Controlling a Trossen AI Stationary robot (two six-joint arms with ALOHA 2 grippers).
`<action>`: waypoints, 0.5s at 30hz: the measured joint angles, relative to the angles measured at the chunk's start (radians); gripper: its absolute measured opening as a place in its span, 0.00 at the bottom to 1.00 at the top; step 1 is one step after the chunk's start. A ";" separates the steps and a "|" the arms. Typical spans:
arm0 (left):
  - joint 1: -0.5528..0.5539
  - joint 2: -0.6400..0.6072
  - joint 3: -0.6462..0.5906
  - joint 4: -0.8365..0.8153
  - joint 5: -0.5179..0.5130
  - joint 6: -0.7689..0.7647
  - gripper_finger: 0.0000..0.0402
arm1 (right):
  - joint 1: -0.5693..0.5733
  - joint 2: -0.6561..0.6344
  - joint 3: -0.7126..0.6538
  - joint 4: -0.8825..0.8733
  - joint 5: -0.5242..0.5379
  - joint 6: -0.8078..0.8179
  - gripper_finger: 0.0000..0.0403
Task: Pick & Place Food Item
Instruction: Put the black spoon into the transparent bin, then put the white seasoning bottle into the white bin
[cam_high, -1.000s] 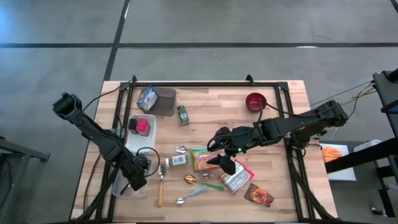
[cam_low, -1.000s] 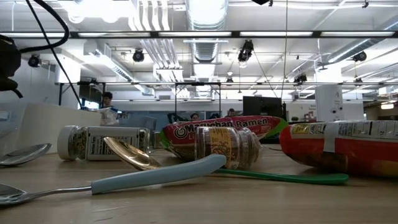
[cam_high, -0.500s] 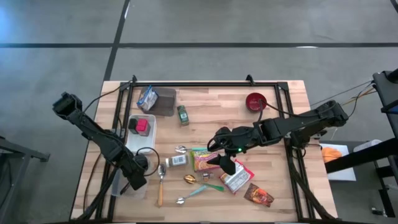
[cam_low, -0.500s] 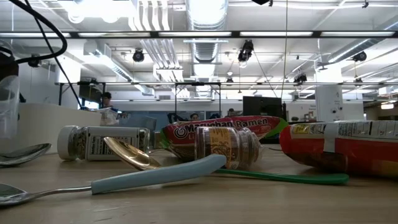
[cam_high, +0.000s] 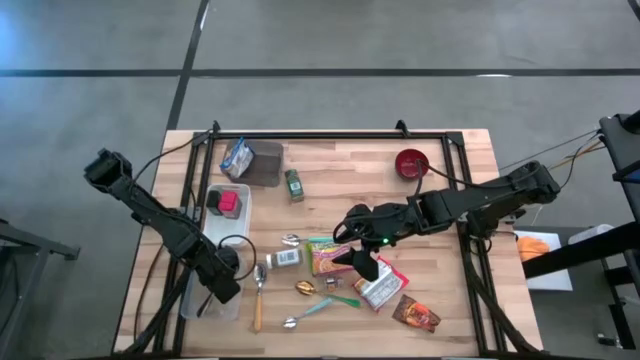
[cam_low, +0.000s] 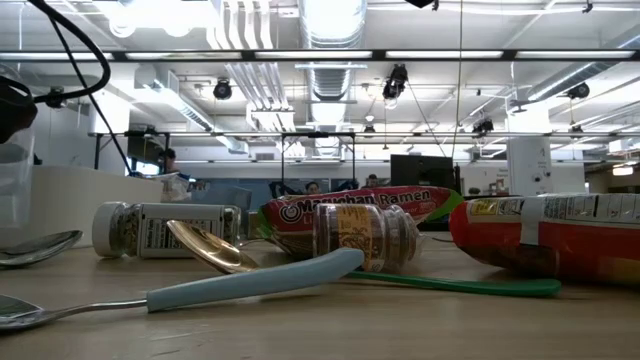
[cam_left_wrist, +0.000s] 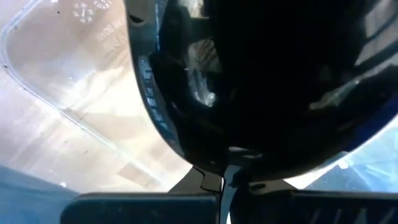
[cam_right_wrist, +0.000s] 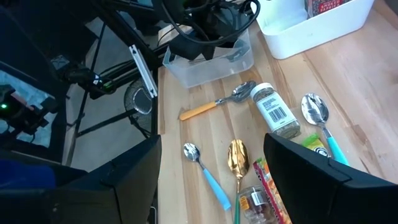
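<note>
At mid-desk, right hand (cam_high: 362, 266) reaching in from the right side, fingers spread apart, nothing clamped between them in the right wrist view. Just beside and partly beneath it, toward the left: ramen packet (cam_high: 326, 256), flat on the wooden desk (cam_high: 340, 200), touching no finger as far as can be told. Long axis of the packet roughly left to right across the desk, slightly tilted; broad printed face turned toward the low camera, lettering readable there. On the hand's other side, toward the front edge: red-and-white packet (cam_high: 380, 288), lying diagonally, so the hand between the 2 packets. Left of the ramen packet: white-labelled spice jar (cam_high: 285, 258) on its side, long axis also left to right. In front of the packet: small brown jar (cam_high: 305, 288) on its side, a green spoon (cam_high: 345, 299) and a blue-handled spoon (cam_high: 308, 312). Farther front right: dark brown packet (cam_high: 416, 315). Near the back right corner, well apart: red bowl (cam_high: 410, 162). Left hand (cam_high: 224, 288) down at the front left, in a clear container (cam_high: 196, 296), fingers pressed together, gripping the thin handle of a dark, shiny spoon. Behind that container: white bin (cam_high: 243, 200) with a red item inside.
</note>
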 joint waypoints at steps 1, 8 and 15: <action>0.001 0.000 0.000 0.004 0.000 -0.009 0.00 | 0.000 0.000 0.000 0.000 0.000 0.000 0.69; 0.004 0.000 0.000 0.020 0.026 -0.019 0.10 | 0.000 0.000 0.000 0.000 0.000 0.002 0.69; 0.008 0.000 0.001 0.024 0.034 -0.020 0.22 | 0.000 0.000 0.000 0.000 -0.001 -0.001 0.69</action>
